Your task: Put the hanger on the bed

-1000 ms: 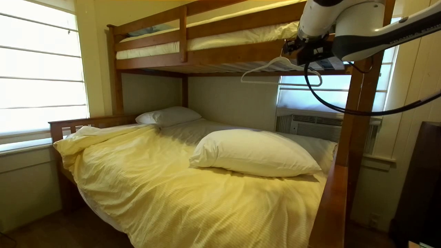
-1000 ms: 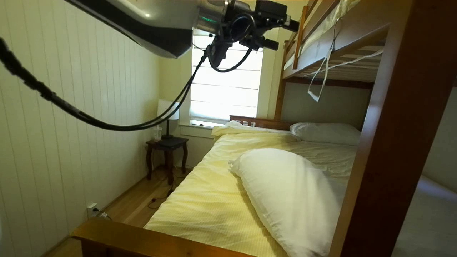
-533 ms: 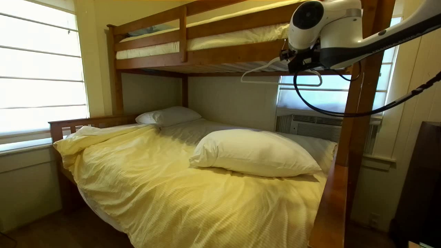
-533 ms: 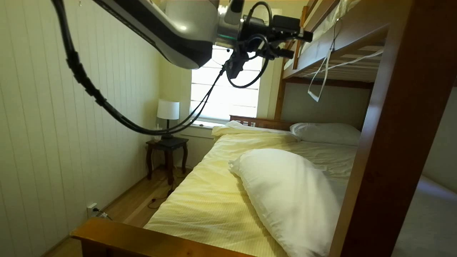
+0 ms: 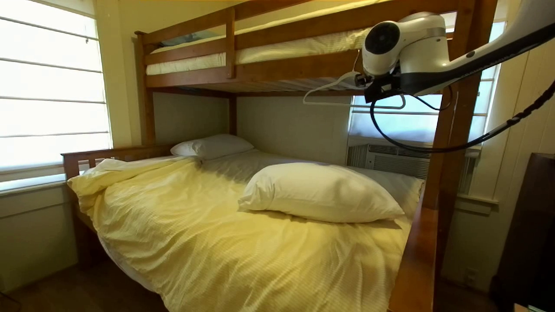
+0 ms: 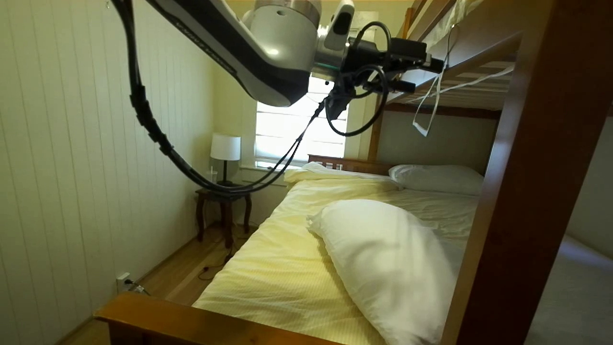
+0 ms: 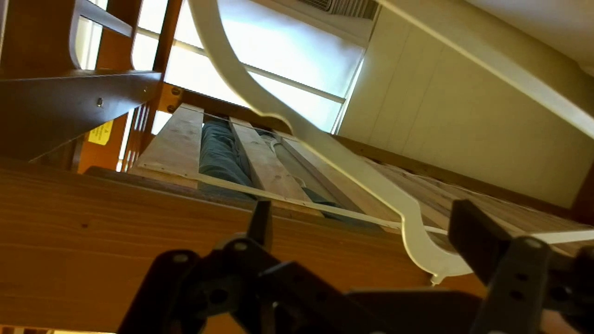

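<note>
White, thin and triangular, the clothes hanger point(image 7: 343, 160) hangs at the upper bunk's brown wooden rail point(image 7: 93, 250). Your black tool point(image 7: 364, 225) stands spread near its neck point(image 7: 414, 239); centre that before closing, then lift to unhook.
</note>
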Motion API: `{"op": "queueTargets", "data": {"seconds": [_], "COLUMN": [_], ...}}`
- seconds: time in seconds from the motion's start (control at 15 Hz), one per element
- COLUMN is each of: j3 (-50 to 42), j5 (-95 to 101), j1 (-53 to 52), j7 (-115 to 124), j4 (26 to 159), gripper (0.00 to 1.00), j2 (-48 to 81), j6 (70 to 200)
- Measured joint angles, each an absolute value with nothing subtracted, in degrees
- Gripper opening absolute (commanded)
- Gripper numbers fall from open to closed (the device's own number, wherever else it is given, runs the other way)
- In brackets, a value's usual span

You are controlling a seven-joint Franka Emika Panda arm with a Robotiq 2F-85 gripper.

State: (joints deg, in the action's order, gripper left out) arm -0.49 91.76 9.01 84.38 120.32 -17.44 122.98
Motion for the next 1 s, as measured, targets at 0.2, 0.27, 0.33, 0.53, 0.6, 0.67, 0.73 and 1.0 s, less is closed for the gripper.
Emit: {"op": "queueTargets", "data": {"seconds": [0.2, 0.27, 0.33, 0.53, 0.6, 0.67, 0.73, 1.0], "j3": [-1.6, -1.9, -2.2, -2.6, -2.6, -2.6, -2.6, -2.6], "j5": [92.2, 92.4, 92.7, 93.3, 93.3, 93.3, 93.3, 93.3], "j1": [8.4, 8.2, 8.0, 7.9, 7.8, 7.8, 7.7, 7.2], "j7": [84.4, 84.4, 84.4, 84.4, 84.4, 84.4, 84.4, 84.4], "j4": [120.3, 120.3, 120.3, 120.3, 120.3, 120.4, 120.4, 120.7], "gripper": [0.85, 0.86, 0.81, 0.71, 0.67, 0.58, 0.64, 0.61], "j2": [-16.9, -16.7, -16.6, -16.2, -16.1, -16.0, -15.9, -15.8], "j6": [122.9, 122.8, 122.8, 122.4, 122.2, 122.0, 121.6, 120.7]}}
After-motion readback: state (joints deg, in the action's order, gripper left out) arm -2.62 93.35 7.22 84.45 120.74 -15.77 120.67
